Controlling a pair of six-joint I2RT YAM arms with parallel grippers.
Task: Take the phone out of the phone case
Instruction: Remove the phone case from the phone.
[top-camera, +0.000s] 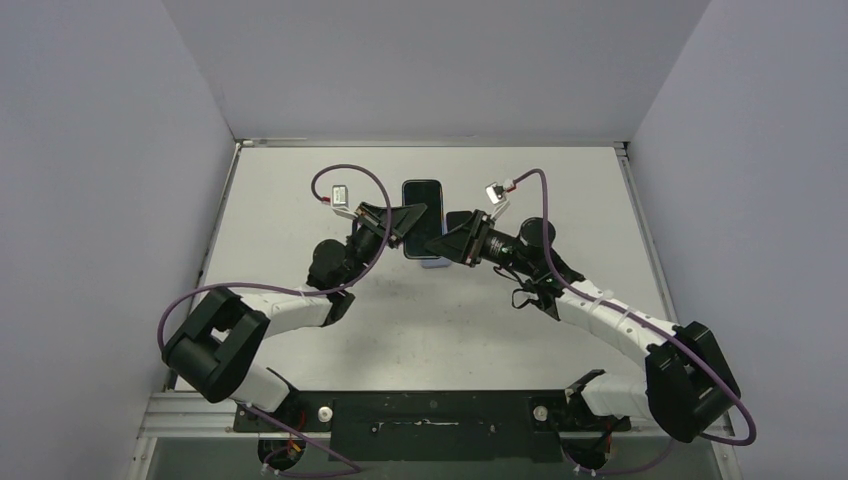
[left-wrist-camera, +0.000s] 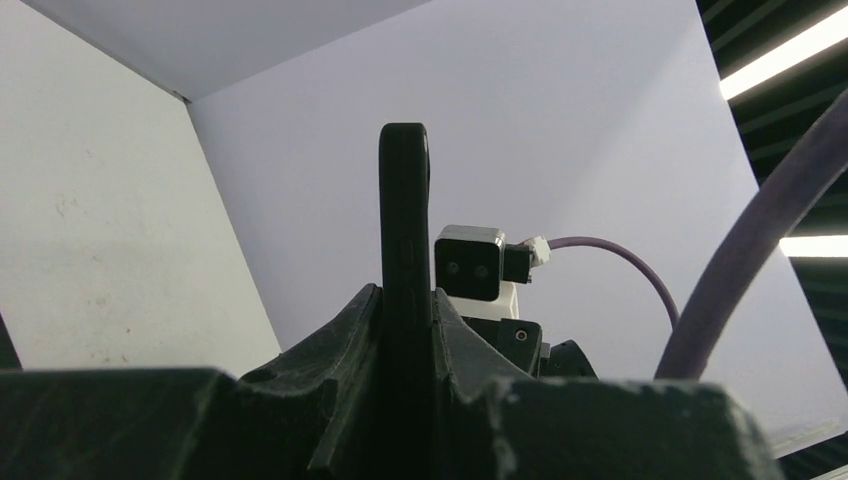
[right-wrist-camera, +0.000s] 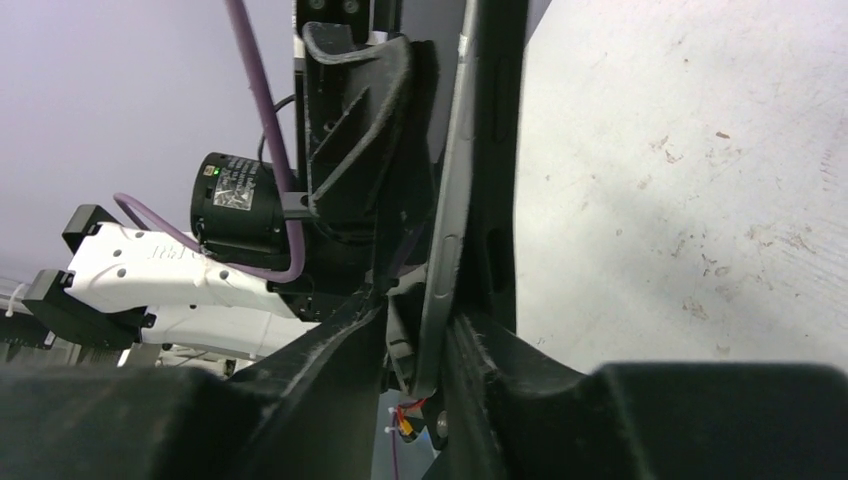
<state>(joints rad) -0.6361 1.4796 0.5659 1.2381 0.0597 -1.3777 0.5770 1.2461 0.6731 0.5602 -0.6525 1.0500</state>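
The black phone case (top-camera: 422, 205) is held off the table between both grippers. My left gripper (top-camera: 405, 228) is shut on its left edge. In the left wrist view the case (left-wrist-camera: 404, 200) stands edge-on, clamped between the fingers of that gripper (left-wrist-camera: 405, 300). My right gripper (top-camera: 447, 243) grips from the right. In the right wrist view the phone's grey edge (right-wrist-camera: 447, 230) lies beside the black case (right-wrist-camera: 500, 130), slightly parted from it, and the gripper (right-wrist-camera: 425, 320) closes on that grey edge. A pale thing shows below the case.
The white table (top-camera: 300, 190) is walled on the left, back and right. Purple cables (top-camera: 350, 172) loop over both wrists. The right wrist camera (left-wrist-camera: 468, 262) sits just behind the case, and the left gripper (right-wrist-camera: 350, 110) fills the upper middle of the right wrist view.
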